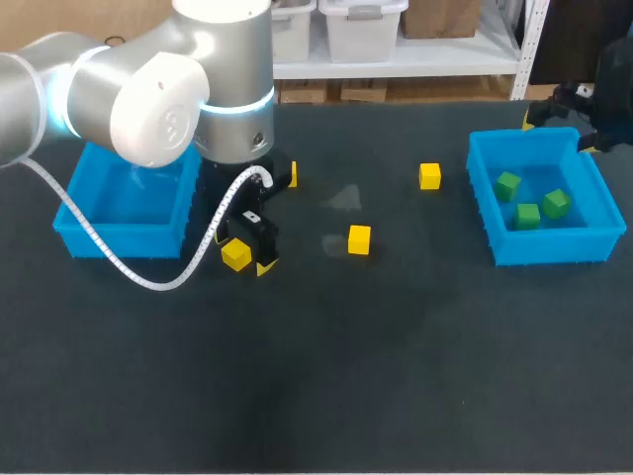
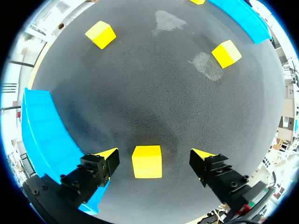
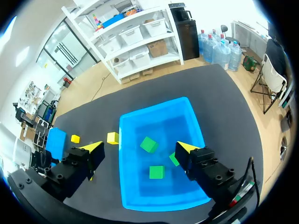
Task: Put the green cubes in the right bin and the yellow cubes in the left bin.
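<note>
A yellow cube lies on the dark table between the spread fingers of my left gripper, which is open and clear of the cube's sides. More yellow cubes lie at mid-table, near the right bin and half hidden behind my left arm. The right bin holds three green cubes. My right gripper hangs open and empty above that bin.
The blue left bin stands just beside my left gripper, on the table's left. My left arm's large body and its white cable hang over that bin and the back left.
</note>
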You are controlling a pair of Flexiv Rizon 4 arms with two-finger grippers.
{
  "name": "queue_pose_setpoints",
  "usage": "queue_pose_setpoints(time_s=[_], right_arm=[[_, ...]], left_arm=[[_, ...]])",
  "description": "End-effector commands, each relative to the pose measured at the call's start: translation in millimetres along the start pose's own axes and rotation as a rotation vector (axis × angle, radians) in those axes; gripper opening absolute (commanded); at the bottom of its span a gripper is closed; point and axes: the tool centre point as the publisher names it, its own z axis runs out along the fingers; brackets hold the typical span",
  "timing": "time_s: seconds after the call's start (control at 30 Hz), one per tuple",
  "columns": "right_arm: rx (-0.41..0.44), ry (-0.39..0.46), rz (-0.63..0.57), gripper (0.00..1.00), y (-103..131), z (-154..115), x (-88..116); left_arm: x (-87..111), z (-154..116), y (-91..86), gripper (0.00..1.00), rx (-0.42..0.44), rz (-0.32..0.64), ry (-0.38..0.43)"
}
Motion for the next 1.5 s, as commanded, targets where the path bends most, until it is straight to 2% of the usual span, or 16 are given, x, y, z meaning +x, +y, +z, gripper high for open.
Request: queue_pose_setpoints(time_s=[0.03, 0.1, 0.17, 0.2, 0.27, 0.57, 0.63, 0.77, 0.9, 1.07, 1.3, 1.43, 1.47, 1.5], right_arm=[[0.012, -0.135, 0.001, 1.0, 1.5, -1.5, 3.7], [0.012, -0.135, 0.001, 1.0, 1.5, -1.5, 3.7], [0.012, -0.135, 0.001, 1.0, 1.5, -1.5, 3.7], [0.012, -0.135, 0.001, 1.0, 1.5, -1.5, 3.7], [0.012, -0.135, 0.001, 1.0, 1.5, -1.5, 3.7], [0.012, -0.135, 0.001, 1.0, 1.5, -1.5, 3.7], [0.012, -0.135, 0.001, 1.0, 1.5, -1.5, 3.7], [0.012, -0.135, 0.001, 1.0, 1.5, -1.5, 3.7], [0.012, -0.135, 0.001, 1.0, 1.5, -1.5, 3.7], [0.012, -0.135, 0.001, 1.0, 1.5, -1.5, 3.7], [0.012, -0.135, 0.001, 1.0, 1.5, -1.5, 3.7], [0.012, -0.135, 0.001, 1.0, 1.5, -1.5, 3.7], [0.012, -0.135, 0.001, 1.0, 1.5, -1.5, 3.7], [0.012, -0.135, 0.001, 1.0, 1.5, -1.5, 3.7]], left_arm=[[-7.0, 1.2, 5.4, 0.99, 0.009, -0.005, 0.022], [-7.0, 1.1, 5.3, 0.46, 0.008, -0.011, 0.027], [-7.1, 1.3, 5.2, 0.27, -0.001, -0.029, 0.031], [-7.1, 1.4, 5.6, 0.12, -0.001, -0.031, 0.031], [-7.0, 1.4, 5.7, 0.0, -0.001, -0.032, 0.033], [-6.4, -0.1, 3.2, 0.0, -0.014, 0.003, 0.034], [-7.1, -5.6, 3.8, 0.0, -0.008, 0.012, 0.01], [-8.6, -32.8, 13.2, 0.0, -0.093, 0.057, -0.099], [-6.0, -74.7, 35.2, 0.0, -0.112, -0.002, -0.226], [5.9, -108.5, 72.3, 0.0, -0.164, -0.095, -0.323], [31.2, -113.7, 123.7, 0.0, -0.217, -0.257, -0.343], [42.5, -102.9, 138.5, 0.0, -0.235, -0.323, -0.312], [44.5, -100.1, 140.9, 0.02, -0.244, -0.333, -0.3], [46.3, -96.4, 143.1, 0.28, -0.261, -0.333, -0.284]])
